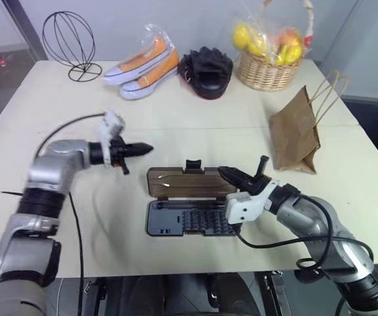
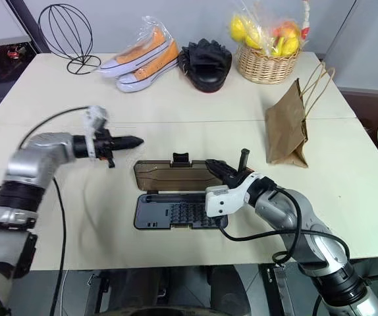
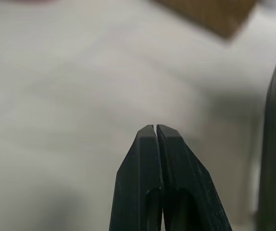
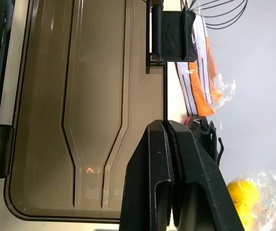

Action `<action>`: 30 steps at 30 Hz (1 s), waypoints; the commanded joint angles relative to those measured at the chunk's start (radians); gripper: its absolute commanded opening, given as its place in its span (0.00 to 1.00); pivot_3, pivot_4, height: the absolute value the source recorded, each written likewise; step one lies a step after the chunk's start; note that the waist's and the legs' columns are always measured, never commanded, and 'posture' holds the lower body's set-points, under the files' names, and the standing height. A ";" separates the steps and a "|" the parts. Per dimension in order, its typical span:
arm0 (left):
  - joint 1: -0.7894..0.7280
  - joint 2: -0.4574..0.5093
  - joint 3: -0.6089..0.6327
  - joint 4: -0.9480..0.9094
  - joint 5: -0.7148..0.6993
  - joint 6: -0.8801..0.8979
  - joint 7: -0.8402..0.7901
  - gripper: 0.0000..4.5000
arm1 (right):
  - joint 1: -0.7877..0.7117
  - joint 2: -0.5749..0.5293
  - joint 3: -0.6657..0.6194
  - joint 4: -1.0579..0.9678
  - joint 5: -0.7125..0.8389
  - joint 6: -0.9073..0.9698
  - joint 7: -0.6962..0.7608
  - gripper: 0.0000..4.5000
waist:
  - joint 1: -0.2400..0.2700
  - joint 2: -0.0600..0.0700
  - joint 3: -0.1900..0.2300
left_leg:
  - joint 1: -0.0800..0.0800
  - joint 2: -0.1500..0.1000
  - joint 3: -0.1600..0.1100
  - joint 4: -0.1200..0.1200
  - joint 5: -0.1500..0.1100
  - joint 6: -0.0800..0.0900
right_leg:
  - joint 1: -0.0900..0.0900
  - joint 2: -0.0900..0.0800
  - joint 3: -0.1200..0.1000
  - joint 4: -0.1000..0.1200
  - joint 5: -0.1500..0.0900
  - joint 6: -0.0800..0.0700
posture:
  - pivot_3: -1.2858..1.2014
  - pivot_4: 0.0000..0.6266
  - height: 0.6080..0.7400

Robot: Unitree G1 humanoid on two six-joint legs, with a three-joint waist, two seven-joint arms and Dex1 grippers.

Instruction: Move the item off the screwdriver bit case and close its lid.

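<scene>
The screwdriver bit case [image 1: 188,221] lies open in the middle of the table, rows of bits showing in its dark base. Its smoky brown lid [image 1: 181,182] lies flat behind the base, with the black latch tab [image 1: 193,164] on its far edge. The item, a brown paper bag [image 1: 296,135], stands on the table to the right, apart from the case. My left gripper [image 1: 148,149] is shut and empty, hovering left of the lid and pointing right. My right gripper [image 1: 223,172] is shut and empty over the lid's right end; the right wrist view shows it [image 4: 166,124] above the lid [image 4: 80,110].
Along the table's far side stand a black wire head form [image 1: 70,43], bagged orange shoes [image 1: 143,66], a black round pouch [image 1: 205,71] and a wicker fruit basket [image 1: 268,66]. The table's front edge runs just below the case.
</scene>
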 commanded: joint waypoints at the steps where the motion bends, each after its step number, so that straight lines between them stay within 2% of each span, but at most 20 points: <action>1: 0.011 -0.003 -0.005 -0.021 0.031 -0.069 -0.077 0.01 | -0.003 0.010 -0.029 -0.055 -0.005 0.006 0.002 0.00 | -0.002 0.000 0.000 | 0.000 0.000 0.000 0.000 0.000 0.000 | 0.000 0.000 0.000 0.000 0.000 0.000 | 0.52 0.24 1.00; 16: 0.022 -0.057 0.014 -0.124 0.008 0.018 -0.164 0.01 | 0.038 0.016 -0.066 -0.114 0.005 0.062 0.040 0.00 | 0.001 0.000 0.000 | 0.001 0.000 -0.001 0.001 0.000 0.000 | 0.001 0.000 0.000 0.001 0.000 0.000 | 0.52 0.24 1.00; 19: 0.020 -0.064 0.009 -0.131 0.013 0.019 -0.166 0.00 | 0.040 0.019 -0.075 -0.125 0.015 0.066 0.047 0.19 | 0.001 0.000 0.000 | 0.001 0.000 -0.001 0.001 0.000 0.000 | 0.001 0.000 0.000 0.001 0.000 0.000 | 0.52 0.24 1.00; 22: 0.017 -0.068 0.002 -0.130 0.018 0.019 -0.180 0.00 | 0.049 0.013 -0.092 -0.144 0.031 0.075 0.067 0.51 | 0.001 0.000 0.000 | 0.001 0.000 -0.001 0.001 0.000 0.000 | 0.001 0.000 0.000 0.001 0.000 0.000 | 0.52 0.24 1.00; 26: 0.020 -0.074 -0.020 -0.132 0.035 0.000 -0.206 0.00 | 0.069 0.039 -0.170 -0.216 0.153 0.172 0.128 0.51 | 0.002 0.000 0.000 | 0.001 0.000 -0.001 0.001 0.000 0.000 | 0.001 0.000 0.000 0.001 0.000 0.000 | 0.52 0.24 1.00; 30: 0.033 -0.079 -0.031 -0.173 0.033 0.003 -0.232 0.00 | 0.107 0.062 -0.340 -0.355 0.393 0.325 0.211 0.51 | 0.003 0.000 0.000 | 0.001 0.000 -0.003 0.002 0.000 0.000 | 0.002 0.000 0.000 0.001 0.000 0.000 | 0.52 0.24 1.00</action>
